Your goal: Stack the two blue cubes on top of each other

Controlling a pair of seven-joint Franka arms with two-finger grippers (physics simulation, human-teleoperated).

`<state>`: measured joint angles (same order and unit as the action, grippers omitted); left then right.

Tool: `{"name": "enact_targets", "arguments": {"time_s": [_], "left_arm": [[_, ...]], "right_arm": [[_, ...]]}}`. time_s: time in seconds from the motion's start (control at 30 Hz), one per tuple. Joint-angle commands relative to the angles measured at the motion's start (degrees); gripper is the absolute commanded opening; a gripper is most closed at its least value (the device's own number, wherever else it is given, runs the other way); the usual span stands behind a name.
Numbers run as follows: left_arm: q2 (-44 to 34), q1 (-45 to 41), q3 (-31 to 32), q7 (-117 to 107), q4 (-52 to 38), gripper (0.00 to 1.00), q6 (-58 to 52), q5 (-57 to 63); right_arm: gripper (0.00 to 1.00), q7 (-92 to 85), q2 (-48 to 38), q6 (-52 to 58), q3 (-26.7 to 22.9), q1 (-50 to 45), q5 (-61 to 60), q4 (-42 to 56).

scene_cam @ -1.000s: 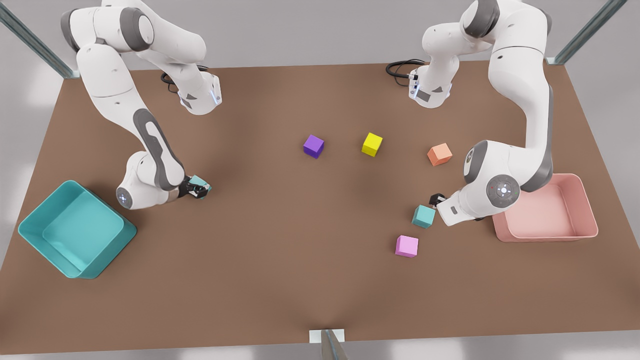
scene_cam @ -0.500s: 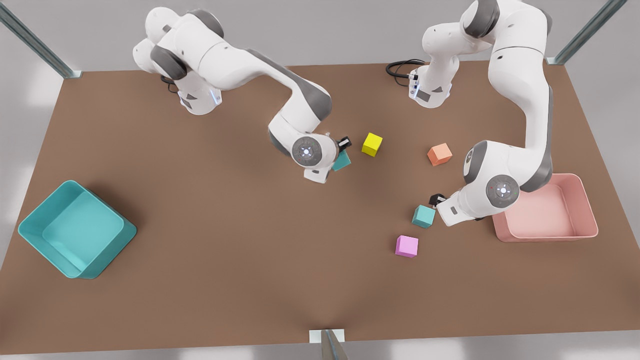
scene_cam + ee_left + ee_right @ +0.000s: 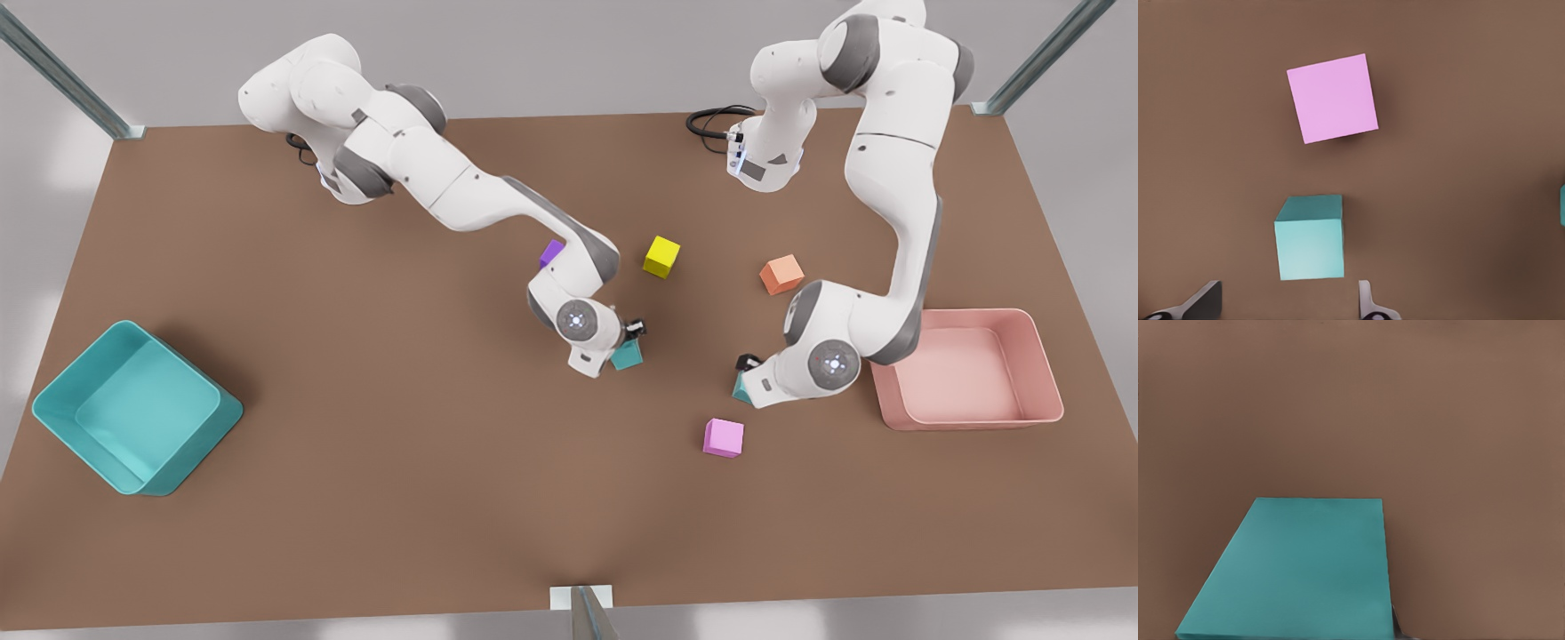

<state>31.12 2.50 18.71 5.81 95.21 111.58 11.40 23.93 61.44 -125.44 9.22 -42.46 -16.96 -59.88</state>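
One blue cube point(image 3: 627, 356) hangs just off the middle of the bench point(image 3: 400, 498), pinched in the right gripper point(image 3: 630, 343). That gripper belongs to the arm reaching in from the front view's 11 o'clock corner. In the right wrist view this carried cube point(image 3: 1295, 573) sits hard up against the camera, so I judge the grip to be firm.

The other blue cube point(image 3: 738, 389) rests on the bench at about 3 o'clock from the carried one, with a clear gap between them. The left gripper point(image 3: 745, 369) hovers right over it and covers most of it in the front view. The left wrist view shows this resting cube point(image 3: 1309, 248) squarely ahead of the left gripper point(image 3: 1288, 301), whose fingers are spread wider than the cube and do not touch it.

A pink cube point(image 3: 723, 437) lies near the resting cube at roughly 7 o'clock, apart from it. The yellow cube point(image 3: 661, 256), orange cube point(image 3: 781, 274) and purple cube point(image 3: 551, 253) sit farther off towards 12 o'clock.

By my reading the task is about half done: one cube is lifted and partway across. What is left is to set it down on the bench, let go and stack the resting cube on it. With the left gripper above the resting cube, I would expect it to grasp that cube for the stacking.
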Motion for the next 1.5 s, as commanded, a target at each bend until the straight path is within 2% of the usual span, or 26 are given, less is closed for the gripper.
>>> {"name": "enact_targets", "arguments": {"time_s": [0.0, 0.03, 0.2, 0.27, 0.33, 0.37, 0.43, 0.47, 0.5, 0.53, 0.57, 0.6, 0.67, 0.73, 0.77, 0.83, 1.1, 1.13, 1.17, 1.2, 1.3, 1.4, 1.47], "left_arm": [[0.78, -0.04, 0.01, -0.36, -0.02, 1.0, 2.24, 0.2], [1.31, -0.04, 0.01, -0.36, -0.02, 1.0, 2.24, 0.2], [3.15, 0.14, -0.16, -0.36, -0.02, 1.0, 3.56, 0.73], [3.59, 0.14, -0.34, -0.36, 0.06, 1.0, 3.91, 1.34], [4.65, 0.14, -0.42, -0.53, 0.42, 1.0, 5.58, 1.52], [5.26, 0.05, -0.51, -0.62, 0.42, 1.0, 6.11, 1.52], [5.18, 0.23, -0.43, -0.62, 0.59, 1.0, 6.11, 1.52], [4.47, 0.58, -0.42, -0.71, 2.08, 1.0, 7.24, 2.57], [3.94, 1.11, -0.51, -0.71, 4.46, 1.0, 9.8, 2.92], [3.86, 1.02, -0.51, -0.89, 4.55, 1.0, 9.97, 2.92], [3.86, 0.84, -0.51, -2.03, 4.99, 1.0, 10.06, 2.92], [3.94, 0.84, -0.51, -2.29, 4.99, 1.0, 10.15, 2.92], [3.86, 0.93, -0.51, -2.38, 5.69, 1.0, 10.94, 3.1], [4.12, 1.02, -0.51, -2.47, 5.69, 1.0, 10.94, 3.1], [4.3, 0.93, -0.51, -2.82, 5.69, 1.0, 11.03, 3.1], [4.91, 0.58, -0.6, -3.7, 5.6, 1.0, 11.12, 3.19], [6.67, 0.93, -0.86, -3.7, 7.8, 1.0, 14.98, 5.56], [6.67, 0.93, -0.78, -3.7, 7.8, 0.97, 14.98, 5.56], [6.67, 0.93, -0.78, -3.7, 7.62, 0.84, 14.81, 5.65], [6.67, 0.75, -0.78, -3.52, 7.27, 0.75, 14.37, 5.65], [5.62, 0.93, -0.78, -3.35, 7.01, 0.71, 12.62, 5.65], [1.23, 0.32, -0.16, -4.92, 6.22, 0.7, 4.18, 5.56], [-1.76, 0.14, 3.87, -11.86, 5.86, 0.7, -1.97, 5.03]], "right_arm": [[0.78, 5.25, 0.17, -6.13, 0.01, 0.1, 1.93, 0.02], [1.0, 4.64, 0.08, -6.22, 0.01, 0.1, 2.02, 0.02], [1.0, 3.67, -1.32, -5.25, 0.62, 0.54, 2.02, -0.07], [1.0, 3.58, -6.5, 2.3, 0.71, 1.15, 1.93, -0.42], [1.0, -2.56, -16.26, 21.36, 0.09, 3.26, 1.58, -0.51], [1.0, -5.47, -23.37, 36.39, -0.08, 6.59, 1.76, -0.51], [1.0, -4.77, -42.1, 62.24, -0.34, 20.83, 3.42, -0.42], [1.0, -8.88, -44.83, 65.58, -0.08, 31.89, 14.76, -1.12], [1.0, -14.87, -45.27, 66.03, -0.17, 42.09, 18.27, -5.06], [1.0, -15.05, -48.16, 59.63, -0.26, 46.24, 19.77, -14.19], [1.0, -14.96, -54.49, 37.68, -0.35, 47.91, 19.86, -36.24], [1.0, -14.96, -54.15, 31.22, -0.7, 49.14, 19.86, -40.58], [1.0, -13.03, -52.3, 29.3, -0.52, 47.56, 19.78, -40.58], [1.0, -11.53, -52.56, 27.53, -0.7, 48.52, 19.78, -44.88], [1.0, -12.15, -55.73, 25.69, -0.96, 48.44, 19.78, -49.1], [1.0, -12.32, -51.6, 22.96, -1.05, 48.61, 19.78, -49.55], [1.0, -12.41, -53.27, 24.11, -0.52, 48.35, 19.78, -44.54], [1.0, -12.32, -52.57, 24.1, -0.52, 48.35, 19.78, -44.1], [1.0, -12.24, -52.04, 23.84, -0.52, 48.35, 19.78, -43.84], [1.0, -11.53, -52.13, 24.1, -0.35, 47.74, 19.78, -43.75], [1.0, -11.36, -51.6, 24.01, -0.17, 47.56, 19.69, -42.96], [1.0, -11.27, -51.16, 23.66, -1.22, 44.48, 19.78, -42.96], [1.0, -11.36, -51.16, 23.66, -1.66, 45.18, 19.78, -42.96]]}}
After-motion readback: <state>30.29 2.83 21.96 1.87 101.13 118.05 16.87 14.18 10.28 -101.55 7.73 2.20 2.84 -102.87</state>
